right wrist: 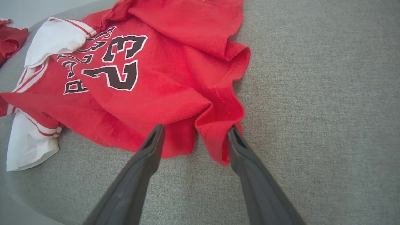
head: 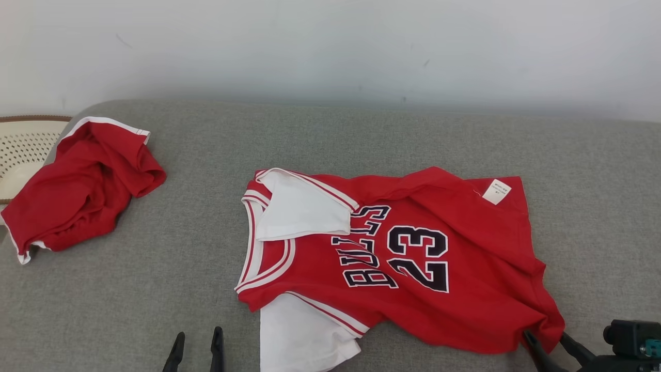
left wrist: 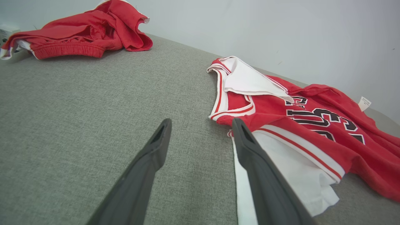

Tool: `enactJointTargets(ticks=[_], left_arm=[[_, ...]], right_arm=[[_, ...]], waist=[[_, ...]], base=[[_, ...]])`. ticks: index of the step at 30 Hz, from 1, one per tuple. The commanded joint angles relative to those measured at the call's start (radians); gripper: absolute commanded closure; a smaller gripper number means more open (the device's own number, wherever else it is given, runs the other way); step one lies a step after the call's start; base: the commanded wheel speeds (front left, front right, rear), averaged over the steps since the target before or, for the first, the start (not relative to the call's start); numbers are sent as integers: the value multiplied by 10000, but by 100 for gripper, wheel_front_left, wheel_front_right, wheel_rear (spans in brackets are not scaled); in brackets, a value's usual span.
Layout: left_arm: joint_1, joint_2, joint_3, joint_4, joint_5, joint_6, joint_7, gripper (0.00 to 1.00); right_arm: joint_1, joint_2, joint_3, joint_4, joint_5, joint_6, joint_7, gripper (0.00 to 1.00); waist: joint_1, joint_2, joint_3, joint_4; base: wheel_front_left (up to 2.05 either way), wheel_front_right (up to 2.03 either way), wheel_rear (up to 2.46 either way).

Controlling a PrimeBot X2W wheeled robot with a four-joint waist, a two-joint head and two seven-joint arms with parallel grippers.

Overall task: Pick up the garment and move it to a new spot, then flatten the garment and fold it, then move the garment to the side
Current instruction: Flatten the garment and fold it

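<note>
Right wrist view, and the right claw (right wrist: 195, 132) is spread wide, its two dark fingers (right wrist: 147, 156) straddling the bunched bottom corner of the jersey (right wrist: 150, 93). The folded hem sits right between the tips. The cloth touches the inner side of the finger on that view's right, but nothing is pinched.

Over to the left wrist view: the left claw (left wrist: 201, 125) is spread just as wide and holds nothing. One finger is above bare grey surface (left wrist: 78, 109), the other over the edge of the jersey's near white sleeve (left wrist: 300, 175).

From the head view, the jersey lies face up on the surface, right of centre, number 23 showing and neck toward the robot's left. Its far sleeve is folded onto the chest, and a white label (head: 496, 191) shows at the far hem corner. Well apart, a crumpled second red garment (head: 82, 191) lies at the left edge beside a pale basket (head: 26, 150).
</note>
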State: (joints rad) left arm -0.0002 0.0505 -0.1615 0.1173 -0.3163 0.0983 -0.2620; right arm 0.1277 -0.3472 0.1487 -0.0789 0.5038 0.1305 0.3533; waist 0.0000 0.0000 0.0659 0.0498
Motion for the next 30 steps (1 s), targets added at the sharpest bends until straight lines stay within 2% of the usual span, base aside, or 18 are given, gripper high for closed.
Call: enactJointTargets(ticks=[1,9,16,24,30], left_arm=[[181,1,75,-25,30,-20,-38,0],[226,3,103,-74,-20,59,-38,0],[126,3,203,-165,7,45,-38,0],[80,3,262,-173,66,42,-38,0],[1,1,220,-123,132,-38,-38,0]], right_arm=[[-62,59,-81,69,131,5,-115,0],[309,210,-1037,230,-16,5,-518,0],[517,705,-2054,72,-331,5,-1012,0],[-217,857,-1991,158,-682,5,-1088,0],[-1734,740,-1725,1106,-1107,5,-824,0]], waist=[[0,0,-16,-40],[0,0,-87,-177],[0,0,14,-224],[0,0,85,-212],[0,0,140,-63]], base=[[0,0,0],[0,0,0],[0,0,0],[0,0,0],[0,0,0]])
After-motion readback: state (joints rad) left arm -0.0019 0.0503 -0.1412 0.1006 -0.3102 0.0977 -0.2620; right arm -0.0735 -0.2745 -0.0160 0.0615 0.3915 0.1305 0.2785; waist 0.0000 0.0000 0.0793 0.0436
